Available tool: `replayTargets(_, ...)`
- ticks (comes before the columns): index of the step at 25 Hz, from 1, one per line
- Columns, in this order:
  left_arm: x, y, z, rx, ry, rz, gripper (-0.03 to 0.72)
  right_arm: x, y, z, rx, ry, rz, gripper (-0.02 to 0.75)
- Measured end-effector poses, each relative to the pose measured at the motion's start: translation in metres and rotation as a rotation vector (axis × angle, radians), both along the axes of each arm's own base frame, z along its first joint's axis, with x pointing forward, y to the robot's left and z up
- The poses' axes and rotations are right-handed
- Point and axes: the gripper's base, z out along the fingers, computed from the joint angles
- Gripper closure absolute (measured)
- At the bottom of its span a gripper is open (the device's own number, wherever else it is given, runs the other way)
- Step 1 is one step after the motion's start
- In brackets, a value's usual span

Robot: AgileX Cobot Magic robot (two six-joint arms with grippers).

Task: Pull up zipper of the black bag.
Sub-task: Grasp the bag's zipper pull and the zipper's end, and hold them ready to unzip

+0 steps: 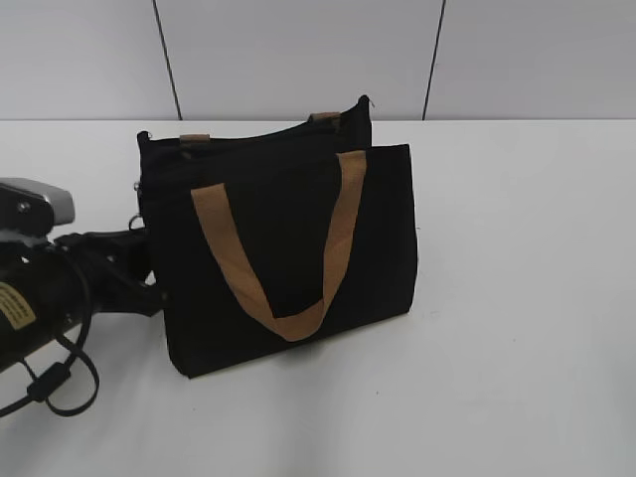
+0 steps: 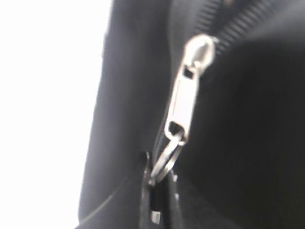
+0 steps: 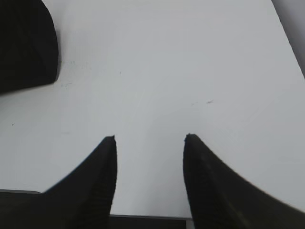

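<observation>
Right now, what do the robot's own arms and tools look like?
The left arm is black, with a silver-grey camera block on top, a yellow label and looping black cables. The right tool shows two black, tapered fingers with ribbed inner pads. The left tool shows only as blurred black tips.
</observation>
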Motion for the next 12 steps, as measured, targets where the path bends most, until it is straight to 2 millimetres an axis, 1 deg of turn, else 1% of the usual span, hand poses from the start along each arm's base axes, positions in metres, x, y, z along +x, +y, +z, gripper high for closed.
replayTargets(3, -0.002, 0.005, 0.025, -0.032, -0.072, 0.045, 0.676, 0.0, 0.0, 0.0, 0.0, 0.0, 0.0, 0.378)
replayTargets(8, -0.01, 0.01, 0.067, -0.057, -0.19, 0.053, 0.675, 0.0, 0.0, 0.0, 0.0, 0.0, 0.0, 0.378)
replayTargets(12, -0.018, 0.014, 0.09, -0.069, -0.238, 0.055, 0.675, 0.0, 0.0, 0.0, 0.0, 0.0, 0.0, 0.378)
